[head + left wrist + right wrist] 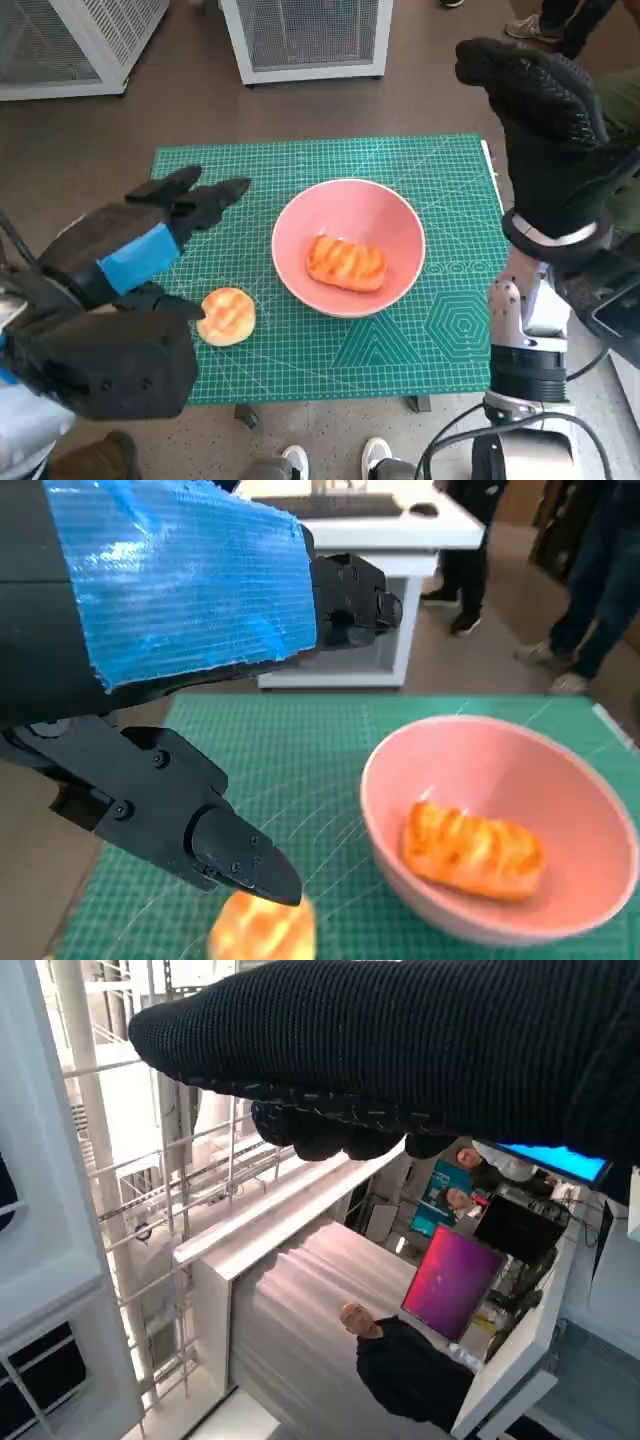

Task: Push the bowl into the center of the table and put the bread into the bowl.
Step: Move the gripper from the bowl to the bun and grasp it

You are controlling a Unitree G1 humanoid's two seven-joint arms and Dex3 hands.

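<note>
A pink bowl (395, 215) stands near the middle of the green cutting mat (300, 160), and a long glazed bread (346, 262) lies inside it. A round bun (227, 316) lies on the mat to the bowl's left. My left hand (140, 245) hovers above the mat's left side with fingers spread and nothing in them; in the left wrist view one fingertip (262, 875) hangs just above the bun (262, 932), with the bowl (560, 770) and its bread (472, 850) beyond. My right hand (545, 125) is raised off the table's right edge, holding nothing.
White mesh cabinets (305, 35) stand on the floor beyond the table. People's feet (535, 28) show at the far right and shoes (290, 462) at the near edge. The right wrist view faces away from the table toward a person (410, 1370) and screens.
</note>
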